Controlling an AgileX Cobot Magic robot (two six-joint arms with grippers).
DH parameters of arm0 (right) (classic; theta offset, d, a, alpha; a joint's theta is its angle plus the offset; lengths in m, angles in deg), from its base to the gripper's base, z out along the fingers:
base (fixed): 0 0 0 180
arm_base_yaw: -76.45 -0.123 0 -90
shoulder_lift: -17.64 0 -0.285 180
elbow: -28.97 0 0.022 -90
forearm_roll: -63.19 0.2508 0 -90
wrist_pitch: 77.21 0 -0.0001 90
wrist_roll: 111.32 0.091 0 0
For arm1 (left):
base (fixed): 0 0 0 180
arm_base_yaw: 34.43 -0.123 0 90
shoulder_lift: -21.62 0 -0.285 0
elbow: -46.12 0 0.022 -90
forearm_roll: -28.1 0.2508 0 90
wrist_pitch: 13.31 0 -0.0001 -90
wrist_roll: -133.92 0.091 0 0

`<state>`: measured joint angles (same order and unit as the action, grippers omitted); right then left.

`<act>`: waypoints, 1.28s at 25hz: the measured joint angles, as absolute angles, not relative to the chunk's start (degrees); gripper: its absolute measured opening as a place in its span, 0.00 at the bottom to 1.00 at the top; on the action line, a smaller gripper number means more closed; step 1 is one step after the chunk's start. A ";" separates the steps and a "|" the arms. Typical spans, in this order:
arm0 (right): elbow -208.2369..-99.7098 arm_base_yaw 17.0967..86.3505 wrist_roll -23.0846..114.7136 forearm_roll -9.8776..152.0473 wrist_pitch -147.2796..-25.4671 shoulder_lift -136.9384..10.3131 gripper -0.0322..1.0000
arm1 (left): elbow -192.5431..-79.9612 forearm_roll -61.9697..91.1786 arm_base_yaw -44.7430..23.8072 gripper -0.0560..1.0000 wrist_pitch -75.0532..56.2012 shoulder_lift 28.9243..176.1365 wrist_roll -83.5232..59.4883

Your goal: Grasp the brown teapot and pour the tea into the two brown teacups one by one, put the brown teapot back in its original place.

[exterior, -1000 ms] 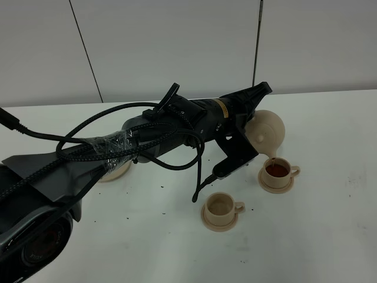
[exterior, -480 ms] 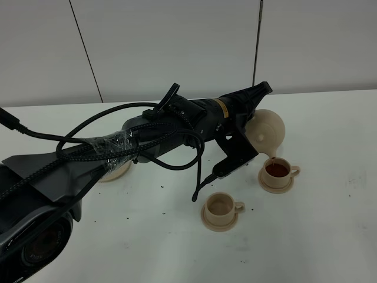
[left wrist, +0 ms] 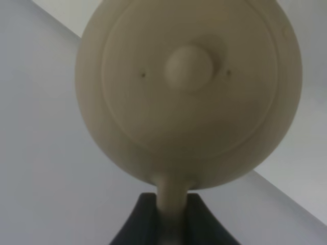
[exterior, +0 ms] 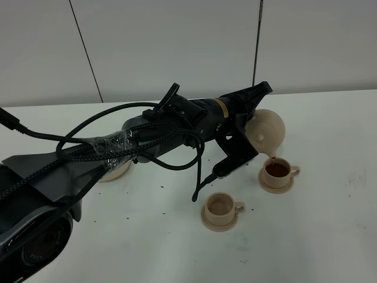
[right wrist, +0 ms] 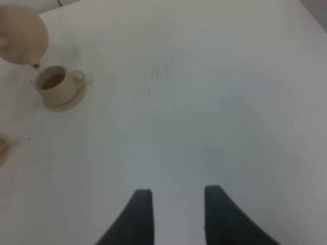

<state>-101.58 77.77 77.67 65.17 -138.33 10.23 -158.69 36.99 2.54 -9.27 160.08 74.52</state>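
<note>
My left gripper reaches across to the right and is shut on the loop handle of the brown teapot. The teapot is tilted, with its spout just above the farther teacup, which holds dark reddish-brown tea and stands on its saucer. The nearer teacup on its saucer looks empty. In the left wrist view the teapot's knobbed lid faces the camera, with the handle between my gripper's fingers. My right gripper is open and empty over bare table, far from the teapot and the filled cup.
The wide beige saucer lies at the left, mostly hidden under my left arm and its cables. Small dark specks dot the white table. A grey wall stands behind the table.
</note>
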 joint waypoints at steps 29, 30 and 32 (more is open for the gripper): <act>-101.58 77.77 77.67 65.17 -138.33 10.23 0.26 | -158.69 35.45 2.54 0.21 -9.44 160.08 62.95; -101.58 77.77 77.67 65.17 -138.33 10.23 0.26 | -158.69 35.38 2.54 0.21 -9.21 160.08 62.42; -101.58 77.77 77.67 65.17 -138.33 10.23 0.26 | -158.69 35.33 2.54 0.21 -8.84 160.08 61.27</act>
